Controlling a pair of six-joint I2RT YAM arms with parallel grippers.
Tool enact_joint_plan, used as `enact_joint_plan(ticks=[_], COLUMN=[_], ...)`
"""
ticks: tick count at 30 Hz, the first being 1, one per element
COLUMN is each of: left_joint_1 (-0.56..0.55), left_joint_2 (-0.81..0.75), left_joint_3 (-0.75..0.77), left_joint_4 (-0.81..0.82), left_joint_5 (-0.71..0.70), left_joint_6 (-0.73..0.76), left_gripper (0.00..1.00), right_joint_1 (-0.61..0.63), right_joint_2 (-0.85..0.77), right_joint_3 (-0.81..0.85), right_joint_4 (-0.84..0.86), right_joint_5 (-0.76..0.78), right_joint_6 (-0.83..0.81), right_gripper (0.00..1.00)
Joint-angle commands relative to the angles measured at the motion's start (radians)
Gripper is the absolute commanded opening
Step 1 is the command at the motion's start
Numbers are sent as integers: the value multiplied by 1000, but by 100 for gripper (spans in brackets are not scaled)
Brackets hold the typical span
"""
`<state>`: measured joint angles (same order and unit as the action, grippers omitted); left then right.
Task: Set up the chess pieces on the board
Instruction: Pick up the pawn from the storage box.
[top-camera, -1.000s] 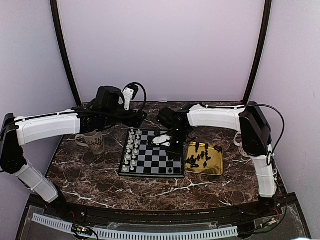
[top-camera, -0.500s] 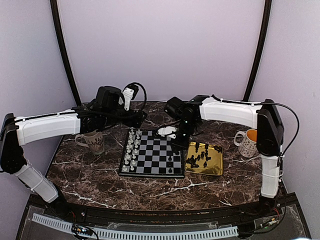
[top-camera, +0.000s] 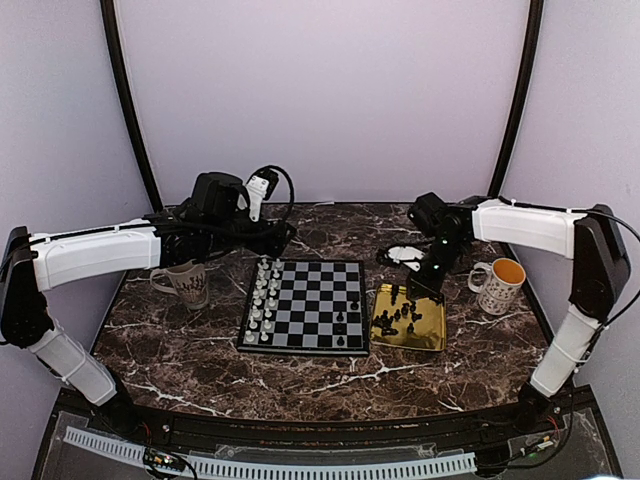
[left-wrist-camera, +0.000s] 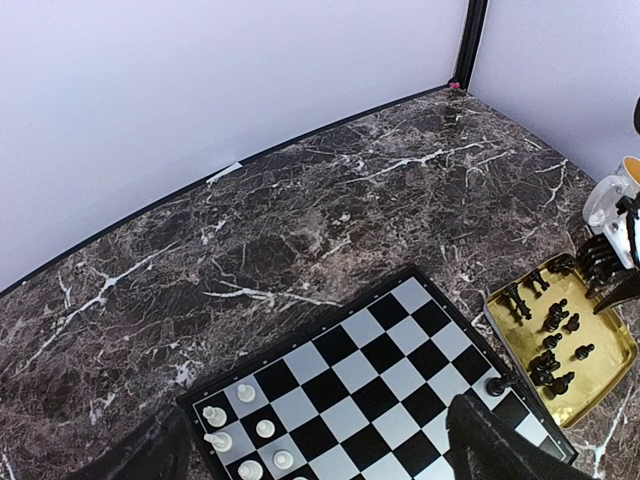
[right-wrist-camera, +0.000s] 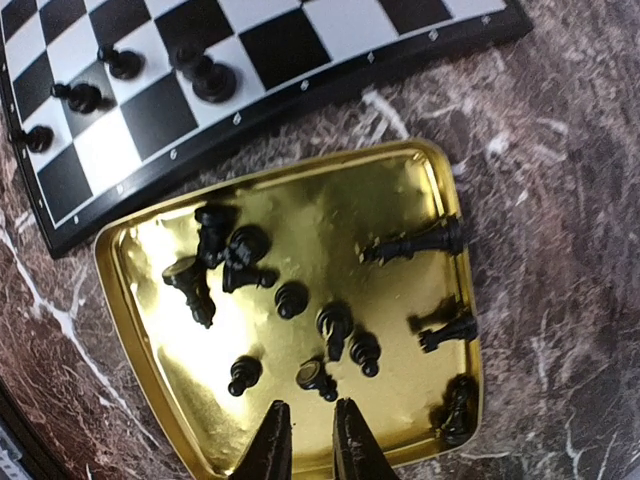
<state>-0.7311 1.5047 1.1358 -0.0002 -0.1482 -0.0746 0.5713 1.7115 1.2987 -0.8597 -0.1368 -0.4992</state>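
**A:** What stood farthest left?

**B:** The left mug (top-camera: 187, 283), upright on the bench (top-camera: 200, 345), just under the left arm (top-camera: 95, 252).

**A:** And the left jaws?

**B:** They hung above the far left corner of the board (top-camera: 310, 300). They were spread wide, the fingers (left-wrist-camera: 150, 455) well apart, and they gripped nothing.

**A:** Where was the board?

**B:** It lay flat on the bench, about midway across. The pale pieces (top-camera: 263, 298) stood upright in its two leftmost files. A few black pieces (top-camera: 343, 320) stood on squares near its right edge.

**A:** What came next to the right?

**B:** The tray (top-camera: 432, 338) lay just beside the board's right rim, with a thin strip of bench between them. The other black pieces (right-wrist-camera: 290, 298) were scattered in it. Some stood upright, and a couple lay on their sides near one rim.

**A:** And the right jaws?

**B:** They pointed down above the far side of the tray. The fingertips (right-wrist-camera: 268, 445) were close together with only a narrow slit between them. The gold showed through the slit, and they pinched nothing.

**A:** What was farthest right?

**B:** The right mug (top-camera: 497, 285), upright and orange inside. It stood near the tray's far right corner, apart from it.
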Motion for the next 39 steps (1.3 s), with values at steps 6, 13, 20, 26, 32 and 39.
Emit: enact_joint_plan(ticks=[6,13,20,26,32,39], left_joint_1=[-1,-2,-2,-2,-2,-2], left_joint_2=[-7,3,10,11,15,17], left_joint_3=[1,2,5,7,7,8], left_joint_4=[0,0,-3,-5,-6,-8], left_joint_5=[28,30,42,45,49,48], left_joint_6=[-14,-17,-19,-19,-19,-19], left_gripper=[91,91,91,91,91,91], right_joint_1=[28,61,66,68,69,69], right_joint_2=[-76,-30,14,45,60,61], right_joint_3=[-125,-137,-139,-139,-170,-172], right_joint_4=[-10,4,23,31,39,38], right_joint_5=[-88,-63,0,16,14,20], right_joint_6=[-52,-43,-28,-23,-20,-14], right_gripper=[24,25,25,25,24,15])
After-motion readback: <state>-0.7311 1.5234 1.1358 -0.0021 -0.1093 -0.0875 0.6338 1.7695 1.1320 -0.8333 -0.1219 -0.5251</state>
